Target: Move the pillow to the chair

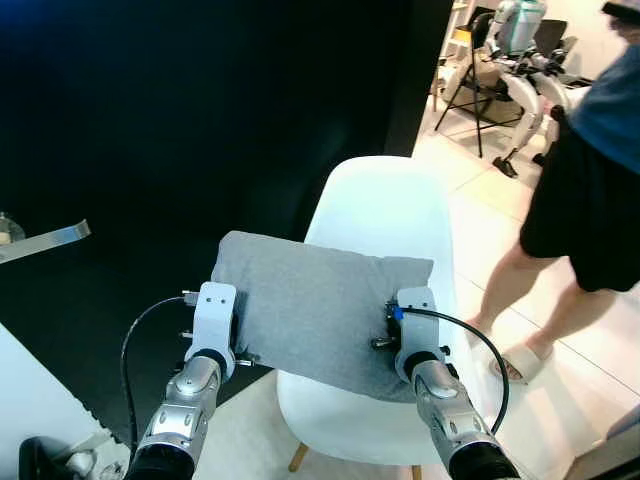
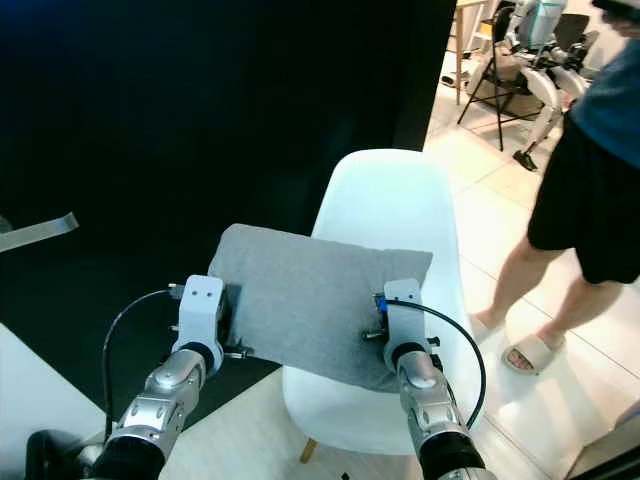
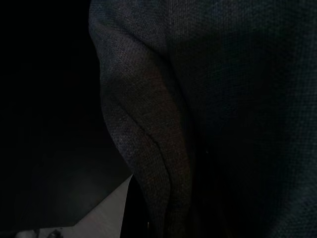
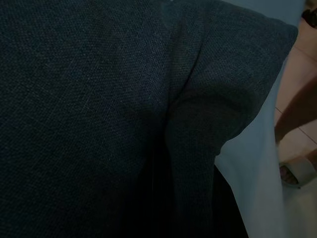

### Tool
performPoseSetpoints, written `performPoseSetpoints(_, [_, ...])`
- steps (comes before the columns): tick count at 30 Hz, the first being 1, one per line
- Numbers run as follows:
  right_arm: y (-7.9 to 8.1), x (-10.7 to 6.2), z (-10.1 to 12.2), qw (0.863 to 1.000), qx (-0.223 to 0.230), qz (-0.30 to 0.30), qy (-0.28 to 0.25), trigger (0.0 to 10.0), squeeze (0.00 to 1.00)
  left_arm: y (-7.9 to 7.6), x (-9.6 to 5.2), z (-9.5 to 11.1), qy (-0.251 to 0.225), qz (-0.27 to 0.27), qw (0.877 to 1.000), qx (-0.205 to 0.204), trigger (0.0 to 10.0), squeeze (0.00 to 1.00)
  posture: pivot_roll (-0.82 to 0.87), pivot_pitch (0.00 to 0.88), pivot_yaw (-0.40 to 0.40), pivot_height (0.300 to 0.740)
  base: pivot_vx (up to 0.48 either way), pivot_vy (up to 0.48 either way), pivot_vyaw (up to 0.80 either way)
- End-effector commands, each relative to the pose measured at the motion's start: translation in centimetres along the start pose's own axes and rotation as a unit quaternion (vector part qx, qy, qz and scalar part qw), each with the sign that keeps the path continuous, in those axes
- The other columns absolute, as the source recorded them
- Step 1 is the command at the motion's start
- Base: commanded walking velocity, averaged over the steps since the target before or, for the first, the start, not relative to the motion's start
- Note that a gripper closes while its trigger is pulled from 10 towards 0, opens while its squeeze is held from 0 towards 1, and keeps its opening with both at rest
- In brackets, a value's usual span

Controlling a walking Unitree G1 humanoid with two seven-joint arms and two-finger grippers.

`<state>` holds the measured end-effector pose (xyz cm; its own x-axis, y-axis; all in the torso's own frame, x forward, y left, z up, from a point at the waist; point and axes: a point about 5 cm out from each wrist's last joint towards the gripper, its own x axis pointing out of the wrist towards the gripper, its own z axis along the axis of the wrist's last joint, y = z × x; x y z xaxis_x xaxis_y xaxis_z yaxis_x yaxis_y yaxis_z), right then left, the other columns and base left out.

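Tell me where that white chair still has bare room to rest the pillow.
The white chair shows bare shell on its backrest, beyond the pillow, and a strip along the seat's front rim. The seat's middle is under the pillow, with the left gripper and right gripper at its ends. A person stands right.

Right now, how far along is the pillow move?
Mostly done: the grey pillow is carried over the white chair. In hand: the left end effector and right end effector flank its ends. Left: settle it on the seat and release.
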<state>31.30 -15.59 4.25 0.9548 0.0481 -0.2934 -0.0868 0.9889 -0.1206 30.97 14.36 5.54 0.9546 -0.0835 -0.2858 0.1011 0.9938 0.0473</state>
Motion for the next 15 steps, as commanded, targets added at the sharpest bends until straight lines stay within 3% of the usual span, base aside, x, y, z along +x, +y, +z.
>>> performPoseSetpoints(1, [0.76, 0.24, 0.78, 1.000, -0.001, 0.016, -0.019, 10.0, 0.00, -0.03, 0.00, 0.45, -0.014, 0.000, 1.000, 0.005, 10.0, 0.00, -0.02, 0.073, -0.026, 0.740, 0.000, 0.000, 0.00])
performPoseSetpoints(6, [0.85, 0.19, 0.73, 1.000, 0.002, 0.014, -0.019, 10.0, 0.00, 0.48, 0.14, 0.30, -0.003, 0.025, 1.000, -0.009, 10.0, 0.00, -0.03, 0.078, -0.020, 0.740, 0.000, 0.000, 0.00])
performPoseSetpoints(15, [0.72, -0.03, 0.47, 1.000, 0.003, 0.010, -0.017, 10.0, 0.00, 0.25, 0.32, 0.59, -0.004, 0.022, 1.000, -0.020, 10.0, 0.00, -0.04, 0.086, -0.020, 0.740, 0.000, -0.335, 0.00])
